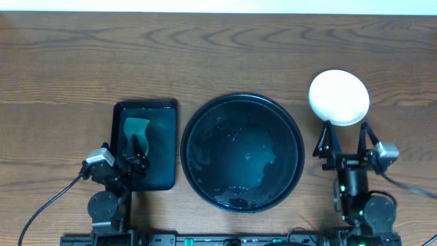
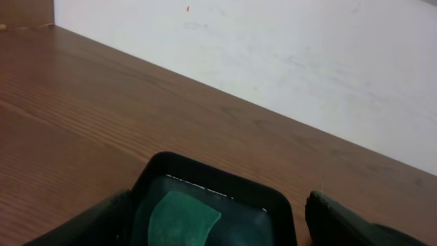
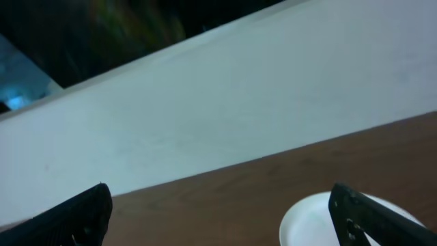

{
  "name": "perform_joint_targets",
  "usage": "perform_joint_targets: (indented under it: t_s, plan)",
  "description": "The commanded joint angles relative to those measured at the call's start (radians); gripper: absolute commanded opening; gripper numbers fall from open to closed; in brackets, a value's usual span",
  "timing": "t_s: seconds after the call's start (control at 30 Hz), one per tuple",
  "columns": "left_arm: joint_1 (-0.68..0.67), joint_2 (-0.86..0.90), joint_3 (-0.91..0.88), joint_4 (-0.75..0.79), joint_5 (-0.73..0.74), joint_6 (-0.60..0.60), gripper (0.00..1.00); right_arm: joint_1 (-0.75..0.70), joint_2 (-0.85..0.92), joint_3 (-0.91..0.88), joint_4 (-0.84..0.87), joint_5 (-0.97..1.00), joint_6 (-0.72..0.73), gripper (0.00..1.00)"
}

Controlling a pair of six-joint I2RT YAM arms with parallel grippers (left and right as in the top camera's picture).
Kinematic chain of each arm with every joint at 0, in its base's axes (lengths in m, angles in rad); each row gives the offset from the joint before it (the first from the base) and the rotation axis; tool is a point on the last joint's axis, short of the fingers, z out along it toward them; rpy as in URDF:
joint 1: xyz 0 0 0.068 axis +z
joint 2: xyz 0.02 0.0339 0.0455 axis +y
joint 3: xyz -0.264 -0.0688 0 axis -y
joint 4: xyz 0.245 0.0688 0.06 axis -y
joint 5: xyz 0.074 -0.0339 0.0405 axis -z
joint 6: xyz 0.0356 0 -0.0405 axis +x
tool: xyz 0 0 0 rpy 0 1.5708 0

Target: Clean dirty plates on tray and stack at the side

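The plates [image 1: 339, 98] sit in a stack on the wooden table at the right, a white one on top, outside the tray. The round black tray [image 1: 242, 152] lies in the middle with only wet gleams on its floor. My right gripper [image 1: 346, 134] stands open just in front of the stack, nothing between its fingers. In the right wrist view the top plate [image 3: 307, 222] shows at the lower right, beside the open right gripper [image 3: 222, 212]. My left gripper [image 1: 136, 154] hangs open and empty over a small rectangular tray; the left wrist view shows the left gripper [image 2: 218, 222] the same way.
A small rectangular black tray [image 1: 162, 147] at the left holds a green sponge [image 1: 136, 127], also seen as the sponge [image 2: 181, 219] between my left fingers' tips. A white wall [image 2: 273, 55] runs along the table's far edge. Cables trail off near both arm bases.
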Motion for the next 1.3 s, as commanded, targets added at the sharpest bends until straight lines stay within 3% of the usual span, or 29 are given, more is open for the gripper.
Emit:
perform_joint_targets:
  t_s: [0.0,0.23,0.67,0.93,1.27]
  plan:
    - [0.005,-0.007,-0.012,-0.048,-0.021,-0.002,0.8,-0.008,-0.068,-0.068,0.045,0.006,0.051,0.99]
    - [0.005,-0.007,-0.012,-0.048,-0.021,-0.001,0.8,-0.008,-0.179,-0.124,-0.008,0.011,0.05,0.99]
    - [0.005,-0.007,-0.012,-0.048,-0.021,-0.002,0.81,-0.009,-0.182,-0.124,-0.284,-0.016,0.033,0.99]
    - [0.005,-0.007,-0.012,-0.048,-0.021,-0.001,0.81,-0.007,-0.182,-0.124,-0.292,-0.061,-0.1,0.99]
    - [0.005,-0.007,-0.012,-0.048,-0.021,-0.002,0.8,-0.008,-0.182,-0.124,-0.291,-0.074,-0.428,0.99]
